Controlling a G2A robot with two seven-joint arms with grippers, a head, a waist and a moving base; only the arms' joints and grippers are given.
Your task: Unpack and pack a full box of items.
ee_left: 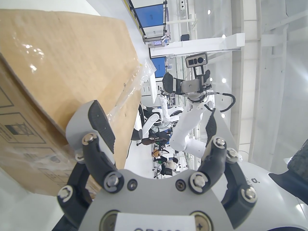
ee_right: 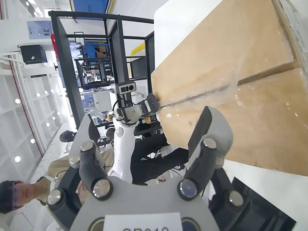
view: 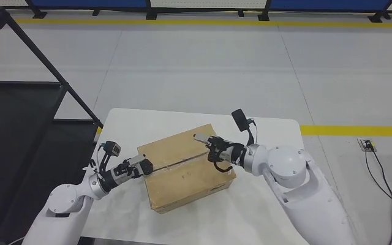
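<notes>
The taped box (view: 184, 174) is set closed on the desk (view: 272, 131). The left pincer (ee_left: 156, 121) is held wide open at one end, the right pincer (ee_right: 149, 126) wide open over the other; nothing is gripped.

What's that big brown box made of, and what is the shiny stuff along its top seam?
The box looks like plain brown cardboard: matte faces and folded flaps meeting at a seam. The shiny strip is probably clear plastic packing tape: see-through, glossy and wrinkled, catching the light.
</notes>
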